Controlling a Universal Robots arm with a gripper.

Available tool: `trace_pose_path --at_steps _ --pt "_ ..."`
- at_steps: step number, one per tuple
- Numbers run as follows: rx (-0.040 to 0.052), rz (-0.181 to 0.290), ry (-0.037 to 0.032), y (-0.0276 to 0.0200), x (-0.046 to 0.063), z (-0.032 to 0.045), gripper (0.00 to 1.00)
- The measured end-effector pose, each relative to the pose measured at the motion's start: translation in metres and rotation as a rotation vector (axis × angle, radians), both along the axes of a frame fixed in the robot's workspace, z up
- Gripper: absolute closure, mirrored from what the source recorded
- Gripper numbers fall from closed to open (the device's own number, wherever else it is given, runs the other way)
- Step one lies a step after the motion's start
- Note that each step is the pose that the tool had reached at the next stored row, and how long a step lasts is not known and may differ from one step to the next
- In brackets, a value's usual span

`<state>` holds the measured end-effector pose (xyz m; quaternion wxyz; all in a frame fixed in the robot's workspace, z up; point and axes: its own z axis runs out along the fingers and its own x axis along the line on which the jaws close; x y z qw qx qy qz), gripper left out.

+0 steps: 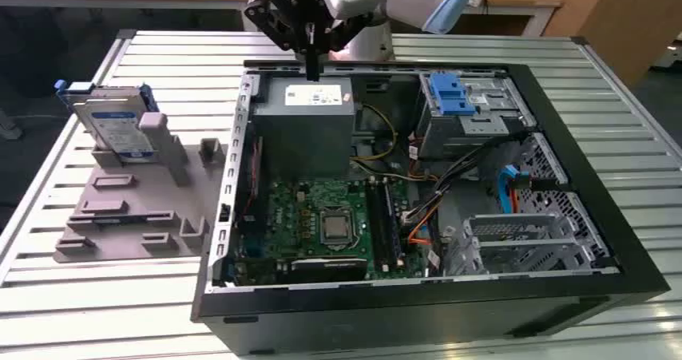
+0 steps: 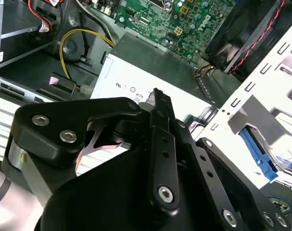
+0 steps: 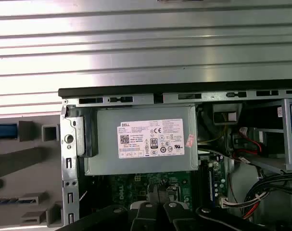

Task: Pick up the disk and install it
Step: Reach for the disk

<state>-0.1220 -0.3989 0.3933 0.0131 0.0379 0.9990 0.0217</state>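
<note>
You have one disk (image 1: 112, 127) to count, standing in one grey holder block (image 1: 128, 208) near the table (image 1: 107, 312) edge on the exterior view's left. One open computer case (image 1: 426, 296) sits at the table's middle. Inside it you see one grey power supply box (image 1: 309, 128), one green motherboard (image 1: 319, 216) and one cage with a blue latch (image 1: 461, 96). One gripper (image 1: 312, 71) hangs over the case's far edge.

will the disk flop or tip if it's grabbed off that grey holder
Probably stiff: the disk looks like a metal slab in a blue frame. Standing on edge in the grey holder, it could tip if nudged.
</note>
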Motion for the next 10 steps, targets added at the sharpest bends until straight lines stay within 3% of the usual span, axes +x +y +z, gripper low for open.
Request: trace_pose_path --at_steps 2,3,10 --pt "0.0 0.0 0.0016 0.0 -0.0006 -0.0013 0.89" --pt "-0.0001 0.0 0.011 0.0 -0.0033 -0.0051 0.89" --pt "0.0 0.0 0.0116 0.0 -0.0044 -0.0056 0.89"
